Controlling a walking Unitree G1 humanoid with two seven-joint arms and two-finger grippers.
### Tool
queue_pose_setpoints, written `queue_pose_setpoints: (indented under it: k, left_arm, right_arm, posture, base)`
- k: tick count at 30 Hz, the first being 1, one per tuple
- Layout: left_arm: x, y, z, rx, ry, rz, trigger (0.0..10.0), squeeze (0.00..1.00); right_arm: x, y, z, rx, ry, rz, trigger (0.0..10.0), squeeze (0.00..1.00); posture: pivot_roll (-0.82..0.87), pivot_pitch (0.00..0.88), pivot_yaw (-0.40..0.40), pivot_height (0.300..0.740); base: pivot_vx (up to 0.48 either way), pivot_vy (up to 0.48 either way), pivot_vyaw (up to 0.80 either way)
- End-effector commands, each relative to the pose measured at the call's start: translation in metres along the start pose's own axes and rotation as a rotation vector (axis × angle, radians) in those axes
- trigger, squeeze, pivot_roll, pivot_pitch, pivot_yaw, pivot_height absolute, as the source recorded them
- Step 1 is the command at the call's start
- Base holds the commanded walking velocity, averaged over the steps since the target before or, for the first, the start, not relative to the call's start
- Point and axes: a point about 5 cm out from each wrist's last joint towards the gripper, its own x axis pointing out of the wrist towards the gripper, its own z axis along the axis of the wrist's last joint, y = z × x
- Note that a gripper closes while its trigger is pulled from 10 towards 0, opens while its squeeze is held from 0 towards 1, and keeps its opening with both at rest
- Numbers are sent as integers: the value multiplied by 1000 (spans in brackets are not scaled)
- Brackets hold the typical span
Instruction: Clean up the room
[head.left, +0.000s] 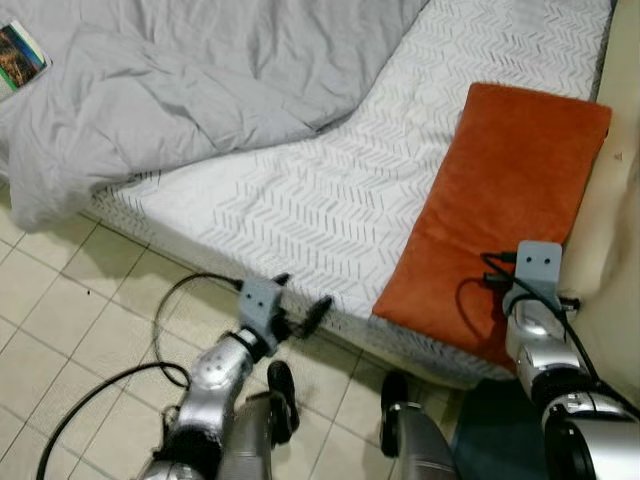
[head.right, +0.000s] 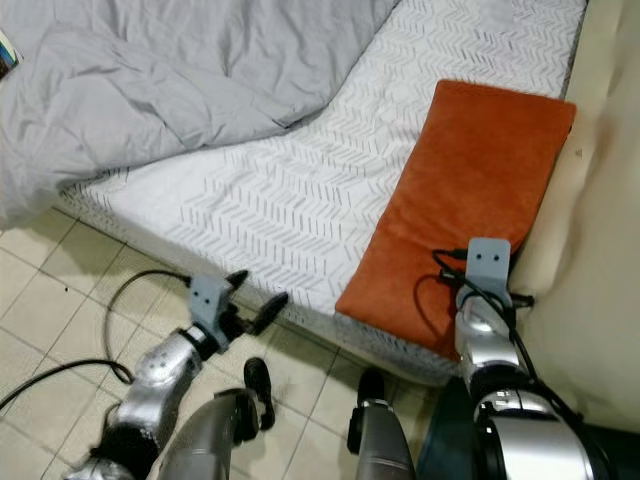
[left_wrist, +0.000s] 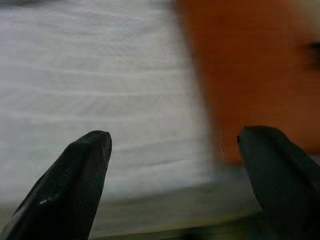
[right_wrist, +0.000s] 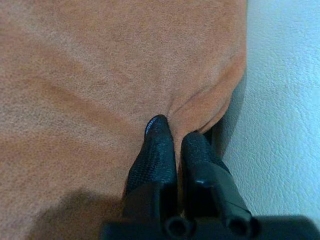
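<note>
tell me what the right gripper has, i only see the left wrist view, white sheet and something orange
Observer: The right gripper is shut on a fold of the orange pillow, near its edge by the cream headboard.
Operator: where's my left one
Observer: The left gripper is open, hovering at the mattress edge above the tiled floor.
Operator: anything else on the bed
Observer: A rumpled grey duvet covers the far left part.

Orange pillow (head.right: 470, 190) on the mattress (head.right: 290, 200) — right hand (head.right: 487, 268) at its near end.
</note>
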Motion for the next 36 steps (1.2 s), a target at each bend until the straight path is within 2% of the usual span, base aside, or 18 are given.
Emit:
queue_pose_setpoints:
  k: [1,4,6,7,8,13,14,15,16,19,27,30,31,32,34,36]
  left_arm:
    - [2,-26,-13,-66,45,-129,10000,0]
    - [8,-42,-15,-119,51,-209,10000,0]
    - [8,-42,-15,-119,51,-209,10000,0]
    - [10,-50,-15,-165,60,-250,10000,0]
    - [10,-52,-15,-175,63,-266,10000,0]
    - [6,-53,-12,-179,73,-288,10000,0]
    - [3,-52,-11,-175,76,-290,10000,0]
    - [2,-51,-10,-173,78,-291,10000,0]
    - [0,-49,-10,-165,80,-289,10000,0]
    - [-2,-47,-8,-158,78,-284,10000,0]
    - [-14,-48,-4,-160,82,-242,10000,0]
    - [-17,-48,-6,-163,85,-234,10000,0]
    - [-20,-49,-7,-163,89,-226,10000,0]
    - [-20,-49,-7,-163,89,-226,10000,0]
    - [-23,-47,-5,-129,87,-199,10000,0]
    - [-25,-43,-3,-101,87,-167,10000,0]
  right_arm:
    - [-6,-22,-34,-51,145,-30,10000,0]
    - [-6,-22,-34,-48,146,-19,10000,0]
    - [-6,-22,-34,-48,146,-19,10000,0]
    - [-6,-22,-36,-52,153,-22,10000,0]
    - [-7,-24,-37,-50,160,-34,10000,0]
    - [-7,-25,-38,-24,165,-66,10000,0]
    - [-7,-23,-37,-11,164,-70,10000,541]
    - [-7,-22,-37,-2,164,-71,10000,541]
    - [-7,-21,-37,12,166,-75,10000,1000]
    - [-7,-20,-35,14,151,-81,10000,1000]
    - [-8,-15,-8,-167,-115,-66,10000,1000]
    - [-10,-17,-3,-184,-182,-68,10000,1000]
    - [-16,-19,4,-203,-259,-60,10000,1000]
    - [-16,-19,4,-203,-259,-60,10000,1000]
    - [-26,-21,10,-217,-336,-42,10000,1000]
    - [-34,-22,11,-219,-367,-21,10000,1000]
  posture:
    - [-99,599,-11,740]
    - [-109,599,-15,740]
    - [-109,599,-15,740]
    - [-110,598,-14,740]
    - [-105,597,-11,740]
    - [-97,592,-5,740]
    - [-96,589,-3,740]
    - [-96,589,-3,740]
    - [-92,582,-3,740]
    - [-92,582,-3,740]
    - [-91,556,-18,740]
    - [-92,550,-21,740]
    - [-98,532,-25,740]
    - [-98,532,-25,740]
    - [-106,504,-28,740]
    - [-114,472,-33,740]
  base:
    - [0,0,0]
    - [0,0,0]
    - [0,0,0]
    - [0,0,0]
    - [0,0,0]
    - [0,0,0]
    - [0,0,0]
    - [0,0,0]
    - [0,0,0]
    - [0,0,0]
    - [0,0,0]
    - [0,0,0]
    - [0,0,0]
    - [0,0,0]
    - [0,0,0]
    - [0,0,0]
